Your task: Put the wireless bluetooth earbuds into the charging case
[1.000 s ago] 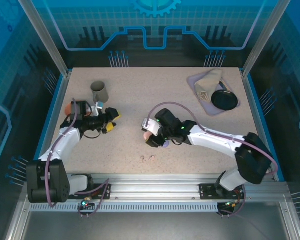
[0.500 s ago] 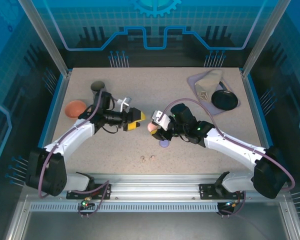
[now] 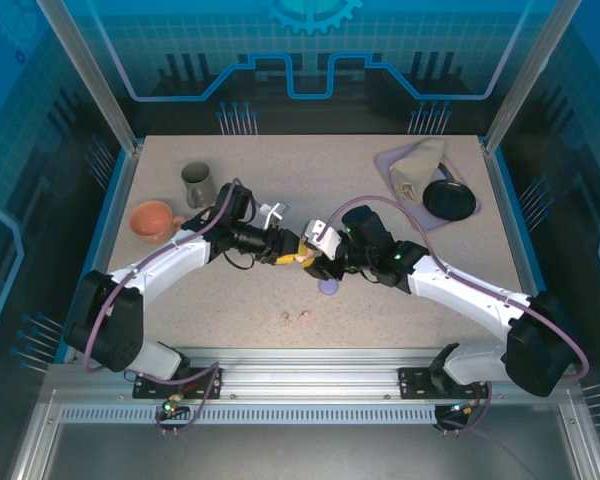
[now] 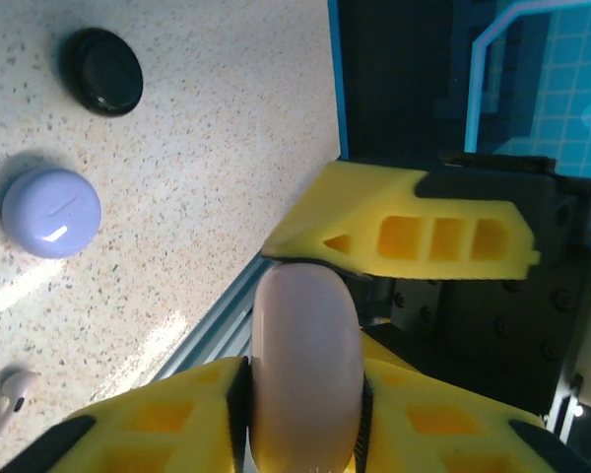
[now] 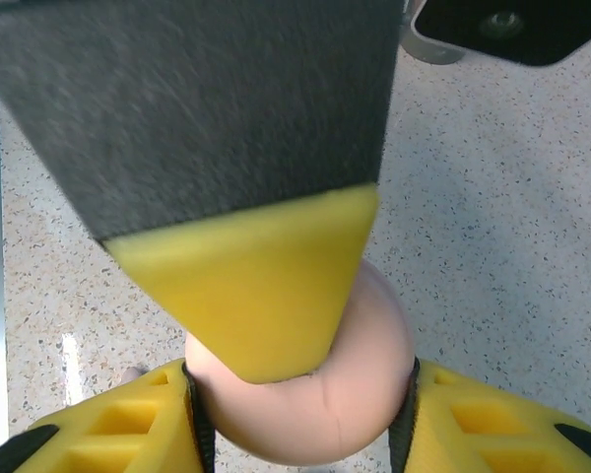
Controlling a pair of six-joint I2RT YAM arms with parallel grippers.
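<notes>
Speckled table [image 3: 230, 310] inside a blue-lit cage.

Top view: the arms meet mid-table. The left gripper [image 3: 290, 250] and right gripper [image 3: 314, 257] are nose to nose on the pinkish-beige case [image 3: 302, 257], which looks lifted off the surface. The lavender case [image 3: 328, 287] sits on the table just beside them. Two earbuds [image 3: 285, 317] lie loose near the front edge, apart from every case, so none are inserted yet.

Left wrist: its own fingers clamp the pinkish-beige case by the sides, and a finger of the right gripper lies over the top. A black case [image 4: 101, 69] sits farther off.

Right wrist: same picture mirrored. Its own fingers pinch the case and the left's finger crosses it. The case looks closed, with a faint seam.

My read is that this is the lid-opening step. One gripper should hold the base steady while the other works only the lid. If both squeeze across the seam, it will probably stay shut. The round shell looks slick and could squirt out, so keep it low over the table.
</notes>
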